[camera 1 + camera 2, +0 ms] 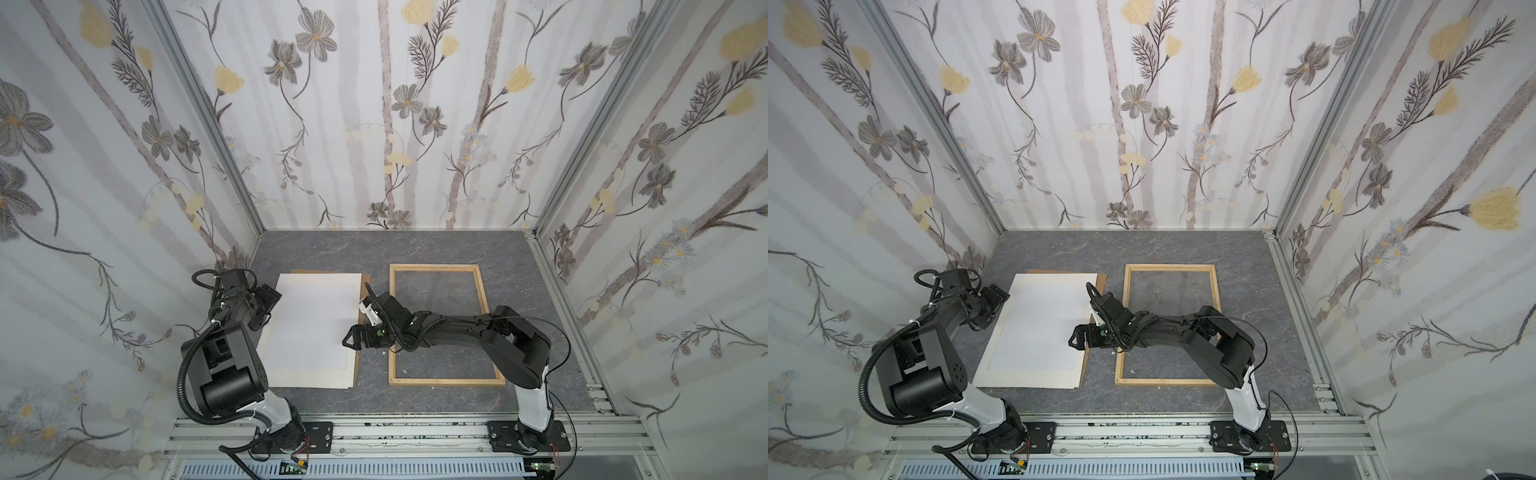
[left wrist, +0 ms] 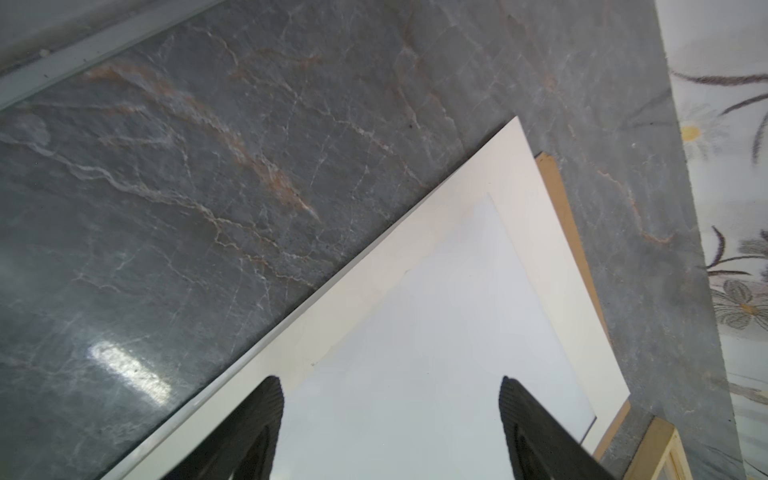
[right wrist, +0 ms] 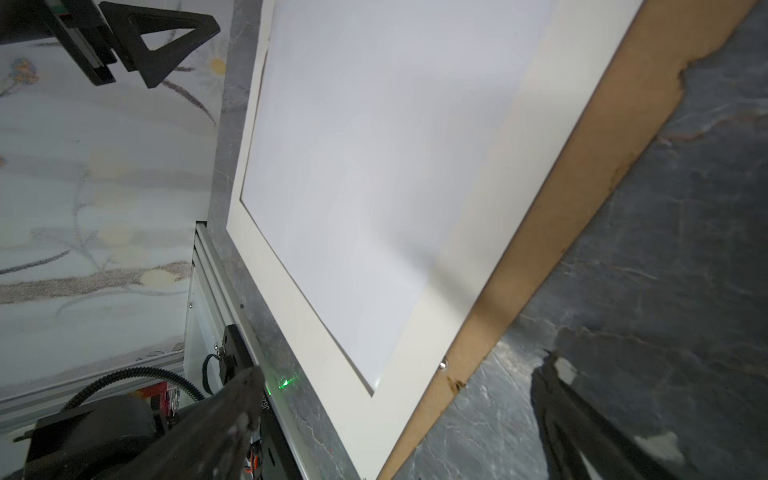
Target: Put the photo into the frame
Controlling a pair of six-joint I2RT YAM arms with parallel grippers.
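Note:
The photo [image 1: 316, 324] [image 1: 1038, 328] lies blank side up on the left of the table, a white sheet with a cream margin around it. The frame [image 1: 446, 380] [image 1: 1167, 381], thin pale wood strips, lies flat and empty to its right. My left gripper [image 1: 268, 309] [image 1: 994, 307] is open at the photo's left edge. In the left wrist view its fingers straddle bare white paper [image 2: 388, 380]. My right gripper [image 1: 357, 324] [image 1: 1084, 327] is open above the photo's right edge, its arm crossing the frame. In the right wrist view the photo's corner [image 3: 401, 365] lies between its fingers.
A brown hardboard panel [image 1: 365, 278] [image 3: 582, 187] lies under the photo and sticks out along its right and far edges. The grey marble tabletop [image 1: 415, 249] is walled in on three sides by flowered panels. An aluminium rail [image 1: 415, 432] with both arm bases runs along the front.

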